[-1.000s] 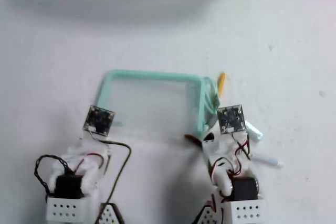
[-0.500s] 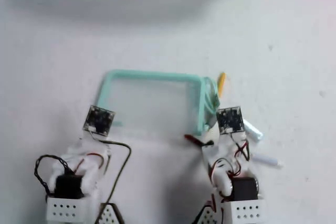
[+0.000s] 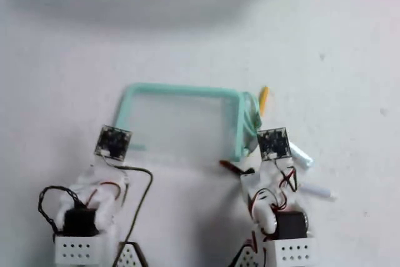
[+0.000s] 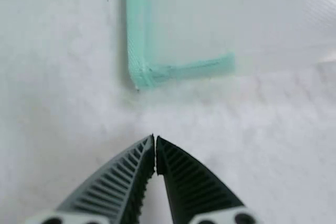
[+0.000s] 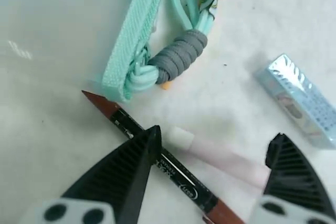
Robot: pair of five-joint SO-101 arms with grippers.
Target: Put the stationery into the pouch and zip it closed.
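Right wrist view: the right gripper (image 5: 216, 137) hangs wide open over the brown pencil (image 5: 178, 179), lying slanted on the table (image 5: 252, 51), tip just beside the pouch (image 5: 131, 40) corner; the left gripper (image 4: 155, 145) is closed, empty.

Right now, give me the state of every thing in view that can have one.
pouch: flat on the table, looks empty.
red-brown pencil: loose, outside pouch.
pale pink tube: loose, beside pencil.
silvery box: loose, outside pouch.
left gripper: shut, empty.
right gripper: open over pencil and tube.
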